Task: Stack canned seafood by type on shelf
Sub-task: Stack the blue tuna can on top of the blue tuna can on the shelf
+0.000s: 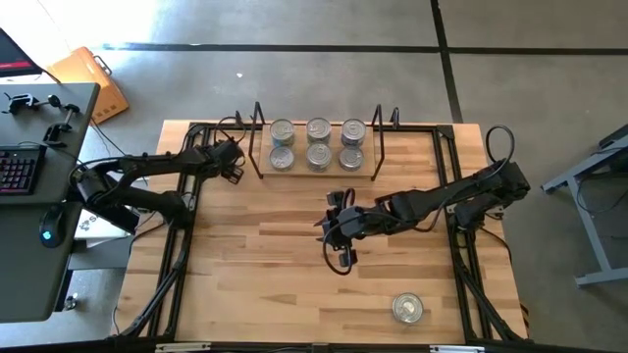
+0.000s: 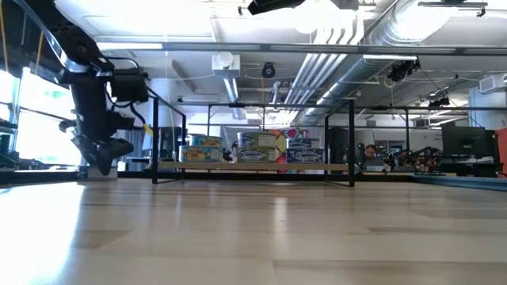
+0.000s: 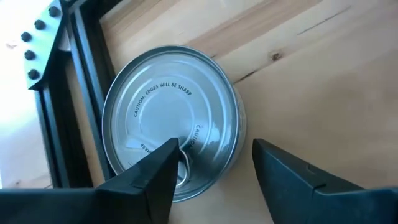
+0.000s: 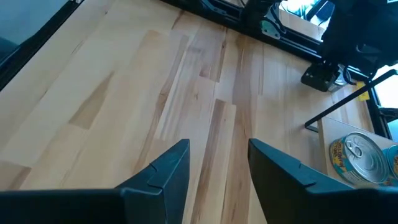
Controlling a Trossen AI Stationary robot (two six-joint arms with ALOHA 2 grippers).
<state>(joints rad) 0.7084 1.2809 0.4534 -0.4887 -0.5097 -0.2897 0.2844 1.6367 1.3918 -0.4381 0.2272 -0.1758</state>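
The shelf [image 1: 257, 142] stands at the table's far middle, and several tins of canned seafood [image 1: 317, 142] sit on its board in two rows. One silver-topped tin [image 3: 171, 112] rests on the table at the far left, beside the black frame. My left gripper [image 3: 214, 149] hangs open just over it, one finger over its top and the other over bare wood. Another tin [image 1: 407, 307] stands alone near the front right. My right gripper [image 4: 219, 146] is open over the table's middle [image 1: 334, 235], with nothing between its fingers. My left gripper comes at the silver-topped tin from above, slanting down. One fingertip [image 3: 163, 163] stands over the tin's top near the pull tab [image 3: 183, 168]. Whether it touches the top, I cannot tell. The tin sits flat on the table.
A black metal frame [image 1: 186, 216] runs along the table's edges and stands close to the left tin. A desk with a keyboard [image 1: 20, 167] is off the table's left. Bare wood [image 1: 265, 275] lies between the arms and the near edge. A person [image 2: 369, 152] sits far behind.
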